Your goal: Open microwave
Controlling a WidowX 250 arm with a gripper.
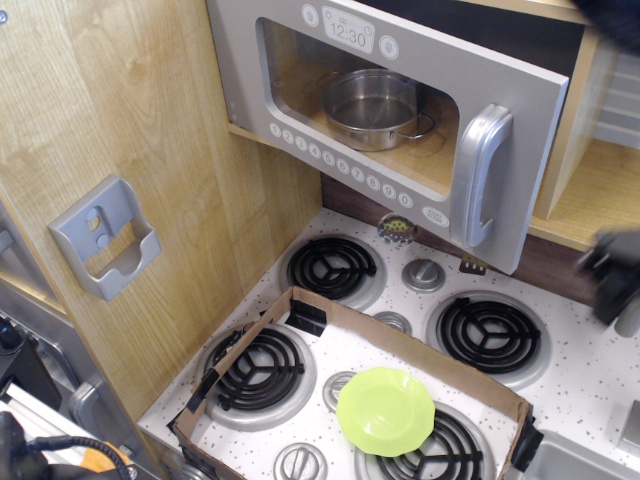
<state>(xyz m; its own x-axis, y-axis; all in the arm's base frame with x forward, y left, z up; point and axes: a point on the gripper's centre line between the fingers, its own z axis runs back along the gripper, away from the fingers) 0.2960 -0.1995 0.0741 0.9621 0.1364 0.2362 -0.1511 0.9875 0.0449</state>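
Observation:
The grey microwave (300, 60) hangs above the stove. Its clear-window door is swung partly out from the cabinet, with the handle side standing forward. The silver curved handle (481, 175) is on the door's right side. The clock panel (348, 33) reads 12:30, and a row of white number buttons (340, 168) runs along the bottom. A steel pot (375, 105) shows through the window. A dark blurred piece of my arm or gripper (614, 276) is at the right edge, clear of the handle. Its fingers cannot be made out.
A grey pocket-shaped holder (105, 238) is fixed to the wood wall at left. The white stove has black burners (488, 335). An open cardboard frame (400, 345) lies on it, with a lime green plate (385, 410) inside. A wooden shelf (590, 200) is at right.

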